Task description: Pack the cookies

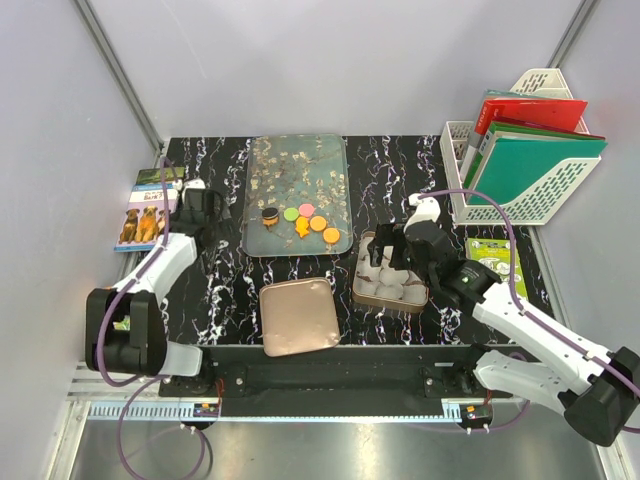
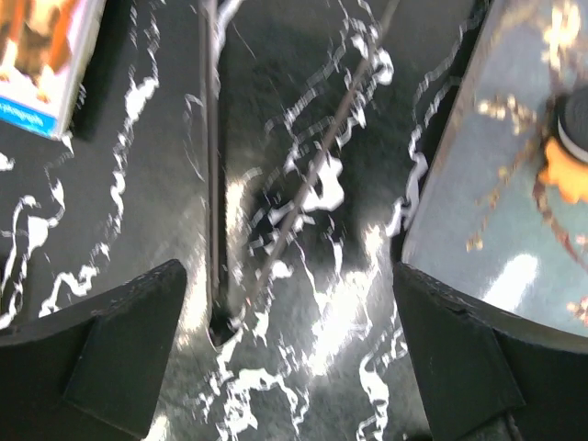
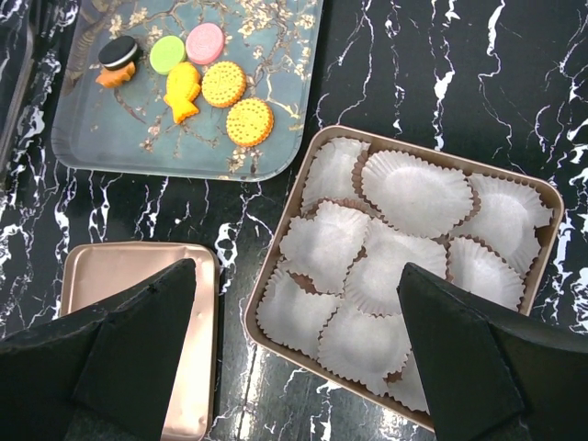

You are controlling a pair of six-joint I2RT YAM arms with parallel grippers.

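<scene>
My left gripper gaped empty over table beside tray — right gripper gaped above tin; cookies lay on tray.

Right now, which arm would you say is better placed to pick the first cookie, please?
Probably left: the left gripper, open, sits beside the tray near the cookies; the right gripper hovers open over the tin.

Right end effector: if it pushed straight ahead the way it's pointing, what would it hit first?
Probably the white crinkled paper cups inside the rose-gold square tin, straight ahead of the right end effector.
</scene>
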